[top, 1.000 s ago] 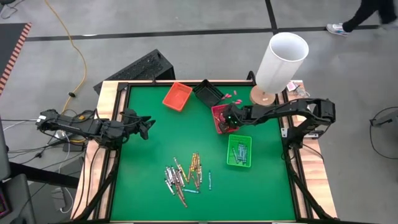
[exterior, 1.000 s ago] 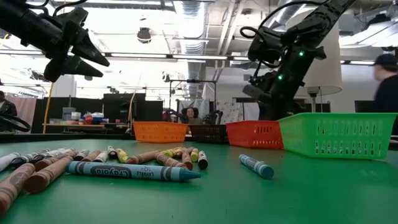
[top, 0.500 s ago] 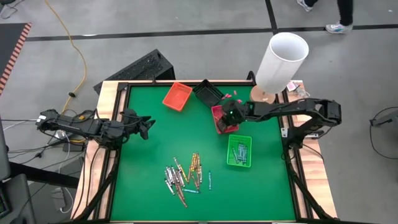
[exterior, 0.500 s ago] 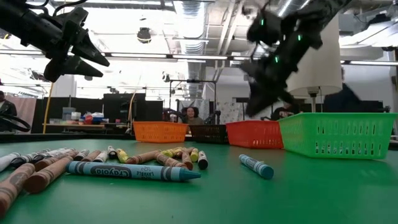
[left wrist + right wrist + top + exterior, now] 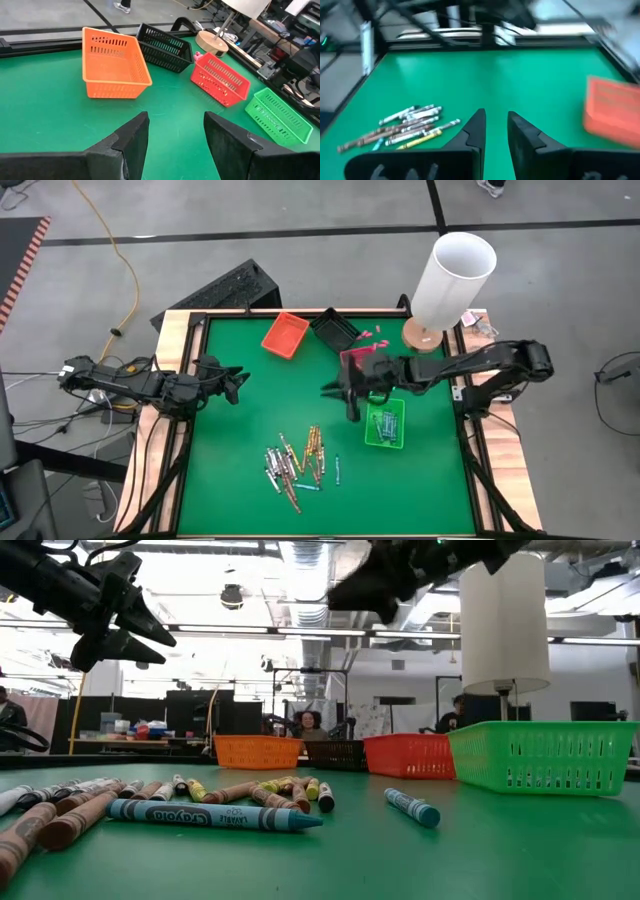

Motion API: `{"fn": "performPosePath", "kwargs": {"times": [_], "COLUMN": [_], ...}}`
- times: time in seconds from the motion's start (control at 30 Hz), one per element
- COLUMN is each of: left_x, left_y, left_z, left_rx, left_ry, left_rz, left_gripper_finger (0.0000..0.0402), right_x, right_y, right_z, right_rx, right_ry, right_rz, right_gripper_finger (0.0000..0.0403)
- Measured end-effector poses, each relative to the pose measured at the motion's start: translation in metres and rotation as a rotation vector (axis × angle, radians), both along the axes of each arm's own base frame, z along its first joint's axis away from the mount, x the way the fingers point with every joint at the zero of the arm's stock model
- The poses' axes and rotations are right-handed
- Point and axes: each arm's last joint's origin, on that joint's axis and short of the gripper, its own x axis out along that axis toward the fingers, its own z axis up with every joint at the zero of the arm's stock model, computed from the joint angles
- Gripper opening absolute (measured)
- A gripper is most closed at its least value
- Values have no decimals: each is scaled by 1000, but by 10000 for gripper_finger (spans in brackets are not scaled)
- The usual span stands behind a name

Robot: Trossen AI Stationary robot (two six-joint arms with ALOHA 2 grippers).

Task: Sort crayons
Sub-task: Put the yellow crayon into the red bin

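My right gripper (image 5: 495, 127), fingers slightly apart and empty, faces the crayons (image 5: 298, 459); a low approach risks scattering them. Left gripper (image 5: 172, 135) waits, fingers spread.

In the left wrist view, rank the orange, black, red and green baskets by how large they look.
1. Orange basket, largest, though it sits nearest the camera, which may flatter it.
2. Red basket and green basket: look alike, so unranked; the green one is close to the picture's edge.
3. Black basket: smallest, but not farthest away.
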Motion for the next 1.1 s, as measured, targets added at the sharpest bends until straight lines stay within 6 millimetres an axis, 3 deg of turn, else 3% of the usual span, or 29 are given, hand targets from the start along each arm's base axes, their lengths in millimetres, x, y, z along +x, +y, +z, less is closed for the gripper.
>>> {"fn": "performPosePath", "kwargs": {"times": [0.2, 0.4, 0.87, 1.1], "left_x": [0, 0, 1, 3], "left_y": [0, 0, 0, -1], "left_z": [0, 0, -1, -2], "left_rx": [0, 0, -5, -3], "left_ry": [-1, -1, 3, 21], "left_rz": [0, 0, 2, 0], "left_gripper_finger": [180, 180, 180, 180], "right_x": [22, 50, 100, 116], "right_y": [27, 38, 44, 46], "right_z": [-28, -39, -51, -59], "right_rx": [-151, -202, -433, -499], "right_ry": [14, 45, 392, 426], "right_rz": [137, 211, 491, 550], "right_gripper_finger": [76, 76, 72, 70]}}
